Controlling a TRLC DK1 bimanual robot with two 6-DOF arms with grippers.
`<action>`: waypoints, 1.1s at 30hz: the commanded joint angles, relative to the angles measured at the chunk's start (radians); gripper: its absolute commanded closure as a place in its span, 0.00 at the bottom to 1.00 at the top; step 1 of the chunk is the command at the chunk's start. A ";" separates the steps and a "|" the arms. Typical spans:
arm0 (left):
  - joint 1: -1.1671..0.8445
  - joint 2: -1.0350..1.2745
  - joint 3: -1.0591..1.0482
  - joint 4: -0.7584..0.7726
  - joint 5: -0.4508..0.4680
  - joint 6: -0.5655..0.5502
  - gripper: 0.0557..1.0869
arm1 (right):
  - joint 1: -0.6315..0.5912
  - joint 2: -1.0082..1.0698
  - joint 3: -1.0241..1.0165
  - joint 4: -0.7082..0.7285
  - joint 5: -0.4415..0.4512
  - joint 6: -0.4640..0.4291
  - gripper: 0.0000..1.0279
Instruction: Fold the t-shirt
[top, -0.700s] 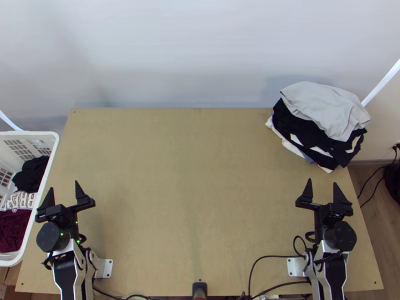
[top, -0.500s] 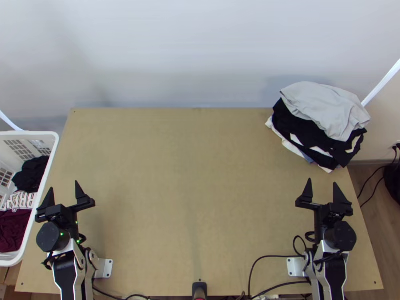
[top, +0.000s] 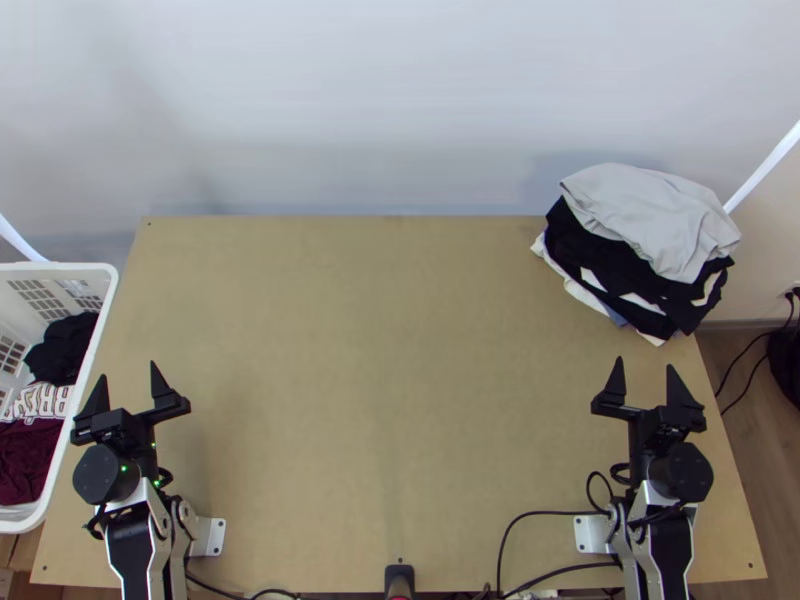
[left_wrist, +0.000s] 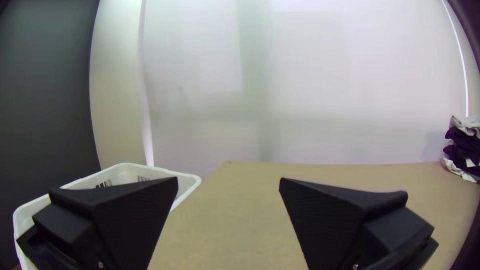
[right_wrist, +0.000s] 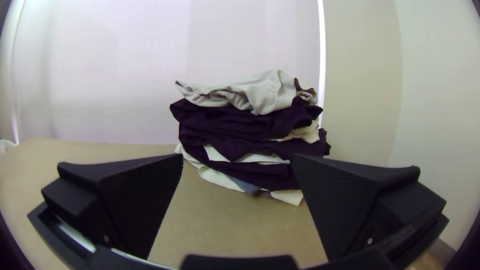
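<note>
My left gripper (top: 125, 385) is open over the table's near left part, beside the basket, with nothing between its fingers. In the left wrist view the left gripper (left_wrist: 228, 182) has its two fingers wide apart. Near the right edge my right gripper (top: 643, 378) also stands open and holds nothing. The right wrist view has the right gripper (right_wrist: 237, 160) with the clothes pile beyond its spread fingers. That pile of stacked cloths (top: 640, 250) lies at the table's far right corner, a light grey cloth (top: 640, 215) bunched on top of black and white ones.
At the left edge stands a white basket (top: 112, 290) holding a black cloth (top: 62, 348), a maroon cloth (top: 28, 460) and a white piece with lettering. The bare wooden table (top: 380, 370) spreads between the arms. Black cables (top: 520, 516) run along its near edge.
</note>
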 joint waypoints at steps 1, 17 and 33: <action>-0.003 -0.006 -0.043 -0.011 0.003 0.010 0.04 | -0.003 -0.006 -0.007 -0.015 0.007 0.016 0.04; -0.003 -0.006 -0.043 -0.011 0.003 0.010 0.04 | -0.003 -0.006 -0.007 -0.015 0.007 0.016 0.04; -0.007 -0.006 -0.043 -0.020 0.037 -0.036 0.04 | -0.003 -0.006 -0.007 -0.015 0.007 0.016 0.04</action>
